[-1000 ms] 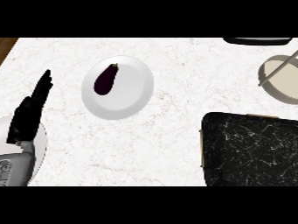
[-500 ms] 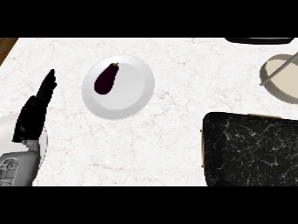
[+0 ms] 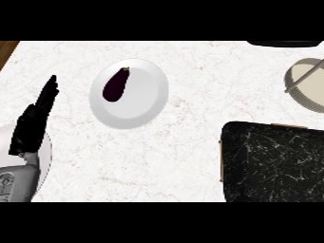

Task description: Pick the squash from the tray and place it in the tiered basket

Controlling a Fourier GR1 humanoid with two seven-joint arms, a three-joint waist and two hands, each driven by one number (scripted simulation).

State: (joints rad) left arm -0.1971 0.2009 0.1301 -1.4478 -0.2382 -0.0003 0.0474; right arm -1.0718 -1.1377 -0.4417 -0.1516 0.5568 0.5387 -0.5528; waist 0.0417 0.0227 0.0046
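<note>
On white plate: dark purple veg; left hand fingers straight.

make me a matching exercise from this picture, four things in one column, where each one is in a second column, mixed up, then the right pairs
Column one:
1. purple vegetable
2. black tray
3. tiered basket
4. left hand

Column two:
A. lower right of the view, nothing on it
B. lying on the white plate
C. left side of the counter, fingers straight
D. upper right, partly cut off by the view's edge

Pairs: 1-B, 2-A, 3-D, 4-C
</note>
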